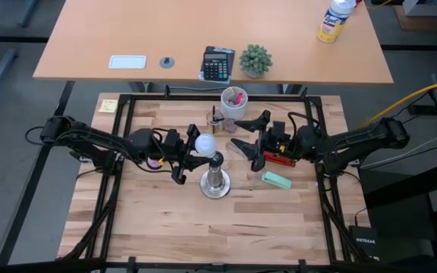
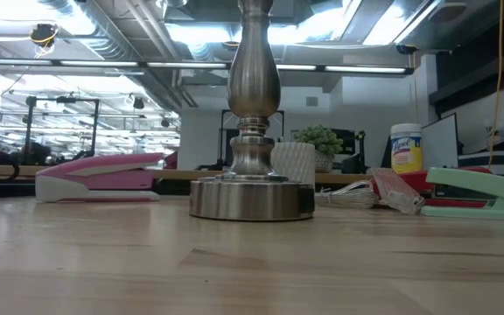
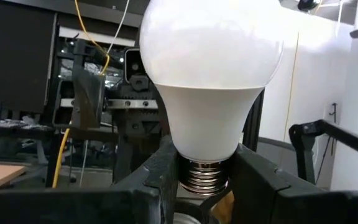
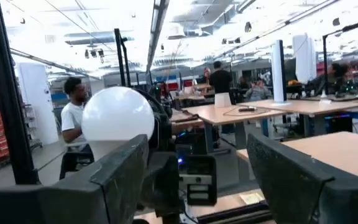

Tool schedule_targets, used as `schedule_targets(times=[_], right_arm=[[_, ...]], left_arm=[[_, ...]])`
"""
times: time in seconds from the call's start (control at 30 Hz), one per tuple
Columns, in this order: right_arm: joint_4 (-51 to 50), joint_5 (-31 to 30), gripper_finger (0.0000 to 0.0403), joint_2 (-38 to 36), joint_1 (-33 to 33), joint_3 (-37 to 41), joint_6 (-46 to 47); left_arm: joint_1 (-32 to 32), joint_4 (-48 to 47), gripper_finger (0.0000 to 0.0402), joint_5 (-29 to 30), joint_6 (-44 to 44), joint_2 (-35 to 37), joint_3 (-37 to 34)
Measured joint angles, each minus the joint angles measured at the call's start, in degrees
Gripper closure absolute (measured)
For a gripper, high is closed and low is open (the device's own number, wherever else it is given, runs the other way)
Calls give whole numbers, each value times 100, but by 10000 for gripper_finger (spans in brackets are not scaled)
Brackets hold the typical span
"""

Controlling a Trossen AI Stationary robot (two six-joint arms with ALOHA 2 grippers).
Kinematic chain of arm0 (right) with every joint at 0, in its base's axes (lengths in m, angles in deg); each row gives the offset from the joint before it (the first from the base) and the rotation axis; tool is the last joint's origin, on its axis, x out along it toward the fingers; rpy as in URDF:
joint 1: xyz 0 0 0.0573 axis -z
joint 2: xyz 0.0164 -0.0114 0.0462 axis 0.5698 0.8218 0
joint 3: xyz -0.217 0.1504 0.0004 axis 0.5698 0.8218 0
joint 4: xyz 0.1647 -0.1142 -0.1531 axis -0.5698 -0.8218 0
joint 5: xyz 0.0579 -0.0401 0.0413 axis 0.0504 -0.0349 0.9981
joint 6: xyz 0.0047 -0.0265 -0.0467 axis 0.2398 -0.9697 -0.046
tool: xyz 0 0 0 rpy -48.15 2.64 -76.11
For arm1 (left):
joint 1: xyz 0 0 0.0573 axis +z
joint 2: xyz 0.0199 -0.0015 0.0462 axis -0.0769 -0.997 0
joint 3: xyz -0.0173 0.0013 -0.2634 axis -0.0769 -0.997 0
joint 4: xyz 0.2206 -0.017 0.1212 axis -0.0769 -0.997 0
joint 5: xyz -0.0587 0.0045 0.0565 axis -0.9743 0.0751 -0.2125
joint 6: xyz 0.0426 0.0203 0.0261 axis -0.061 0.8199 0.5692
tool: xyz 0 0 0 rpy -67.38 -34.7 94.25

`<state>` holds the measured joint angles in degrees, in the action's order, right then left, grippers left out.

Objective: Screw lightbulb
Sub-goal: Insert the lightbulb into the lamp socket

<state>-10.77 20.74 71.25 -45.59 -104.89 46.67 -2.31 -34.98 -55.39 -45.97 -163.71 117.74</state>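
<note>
On the surface (image 1: 173, 220), the stand (image 1: 215, 182) sits centre. The bulb (image 1: 204, 143) is just beside its top, on the left, in the left gripper (image 1: 188, 158). The right gripper (image 1: 253, 140) is right of the stand, a cup (image 1: 234, 103) behind.

lightbulb (image 3: 210, 81): matt white, ribbed metal base; stand (image 2: 252, 188): brushed glossy metal; table (image 1: 203, 220): pale smooth wood

Calculator (image 1: 218, 64) beside potted plant (image 1: 255, 60) (far desk); green stapler (image 1: 276, 180) on table.
</note>
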Motion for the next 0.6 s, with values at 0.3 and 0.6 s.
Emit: schedule_targets(times=[0.3,0.6], right_arm=[[1173,56,123,132,2,0,-306],[1278,63,123,281,2,-257,-577]], left_arm=[[0,-308,290,164,250,7,0],[0,-525,290,319,252,7,-2]])
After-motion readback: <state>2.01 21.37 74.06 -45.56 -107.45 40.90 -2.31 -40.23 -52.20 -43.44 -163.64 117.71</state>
